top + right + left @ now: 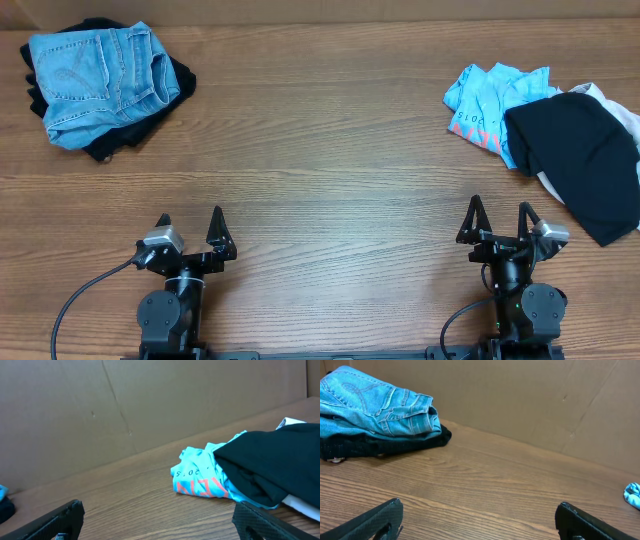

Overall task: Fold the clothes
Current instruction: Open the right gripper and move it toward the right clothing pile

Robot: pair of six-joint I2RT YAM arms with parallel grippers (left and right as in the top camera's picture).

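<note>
Folded blue denim point(98, 78) lies on a black piece point(178, 85) at the far left of the table; both show in the left wrist view, denim point(375, 402) on black point(380, 445). At the far right a crumpled light-blue printed tee point(485, 105) lies under a black garment point(585, 160), with a white edge point(600, 95) beneath. The right wrist view shows the tee point(200, 477) and black garment point(270, 467). No cream-beige trousers are in view. My left gripper point(190, 228) and right gripper point(498, 222) are open and empty near the front edge, not touching the clothes.
The wooden table point(330, 150) lies between the two piles. A brown cardboard wall point(520, 400) stands along the back edge. Cables run from the arm bases at the front.
</note>
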